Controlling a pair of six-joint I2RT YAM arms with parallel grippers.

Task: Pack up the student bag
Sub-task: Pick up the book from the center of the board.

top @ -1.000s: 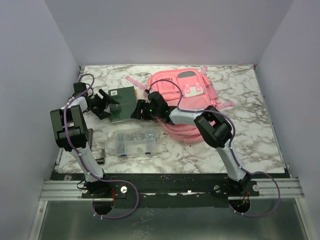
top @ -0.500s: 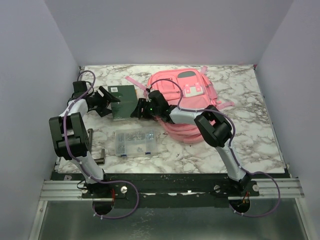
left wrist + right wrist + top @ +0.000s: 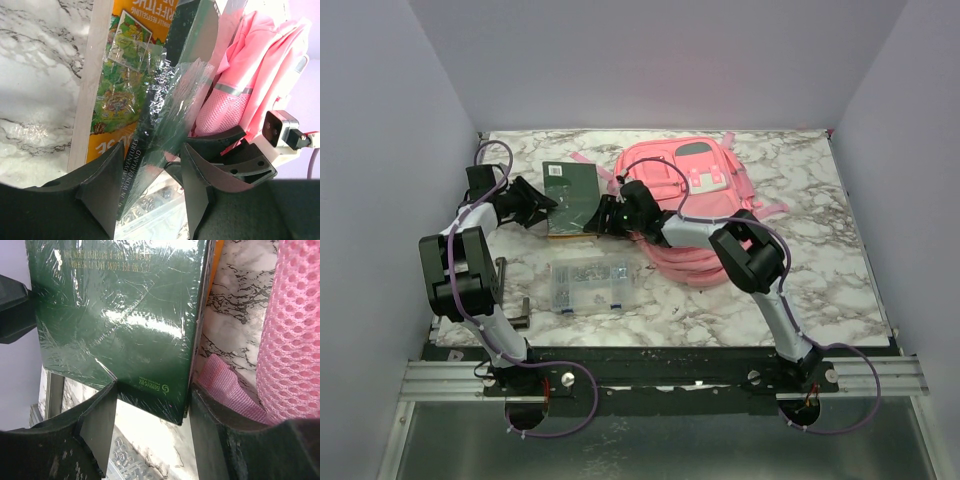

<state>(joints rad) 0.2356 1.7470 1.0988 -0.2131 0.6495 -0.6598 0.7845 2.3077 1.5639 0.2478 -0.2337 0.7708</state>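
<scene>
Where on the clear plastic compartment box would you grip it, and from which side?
The clear plastic compartment box lies flat on the table, long edges running left to right, nothing touching it. Probably best from the near side, a gripper pinching its near long edge at mid-length.

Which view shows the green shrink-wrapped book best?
Top external: nearly the whole cover of the green shrink-wrapped book shows, beside the pink fabric backpack. Left wrist gives only its spine, with an orange book beside it; right wrist only a glare-covered stretch of cover.
</scene>
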